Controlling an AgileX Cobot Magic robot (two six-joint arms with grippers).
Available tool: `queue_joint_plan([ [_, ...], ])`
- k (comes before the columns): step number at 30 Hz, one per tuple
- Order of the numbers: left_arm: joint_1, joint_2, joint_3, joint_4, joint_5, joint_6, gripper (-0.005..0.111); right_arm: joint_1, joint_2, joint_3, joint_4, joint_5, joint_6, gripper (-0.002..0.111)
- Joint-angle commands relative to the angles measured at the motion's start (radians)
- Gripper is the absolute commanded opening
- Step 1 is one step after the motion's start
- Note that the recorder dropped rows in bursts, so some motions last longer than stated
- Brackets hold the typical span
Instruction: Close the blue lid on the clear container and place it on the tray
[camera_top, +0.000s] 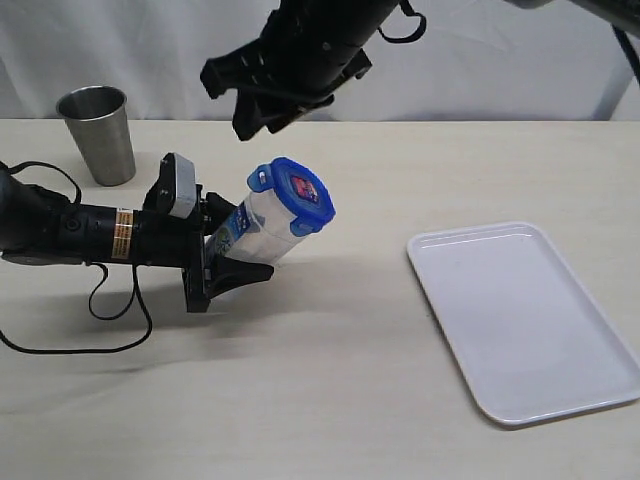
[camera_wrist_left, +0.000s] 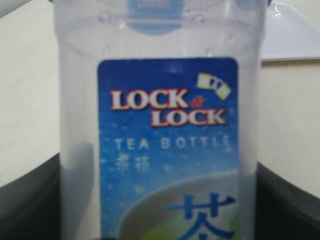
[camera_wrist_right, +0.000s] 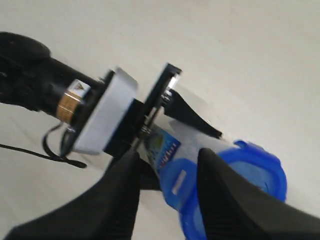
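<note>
The table (camera_top: 330, 420) is covered at its front edge by nothing but a loop of black cable (camera_top: 110, 300) trailing from the left arm. The tray (camera_top: 520, 320) is laid flat on the right side of the table, well apart from the other items, and nothing is carried on it.

Farther back, left of centre, the clear container (camera_top: 262, 225) is clamped around its lower part by the left gripper (camera_top: 232, 250). The container is held off upright, its mouth tilted up and toward the right. In the left wrist view, the printed label (camera_wrist_left: 167, 150) is seen facing the camera, with a dark finger (camera_wrist_left: 30, 200) pressed against each side of the container wall.

The blue lid (camera_top: 297, 195) is seated on the container mouth, sticker face outward. Whether its tabs are snapped down cannot be told.

Above and behind the lid, the right gripper (camera_top: 270, 122) is positioned clear of it. Its fingers (camera_wrist_right: 120, 200) are spread, with nothing grasped between them.

At the far left, the steel cup (camera_top: 97, 135) is stood upright near the table's rear edge.
</note>
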Motion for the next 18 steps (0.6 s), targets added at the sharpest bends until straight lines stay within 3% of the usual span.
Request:
queue_joint_plan([
  [1,-0.002,-0.001,-0.005,0.004,0.046,0.007,0.000,0.036,0.033,-0.003,-0.158,0.078,0.093,0.037],
  [18,-0.002,-0.001,-0.005,-0.007,0.047,0.007,0.000,0.081,0.113,-0.003,-0.228,0.066,0.128,0.037],
])
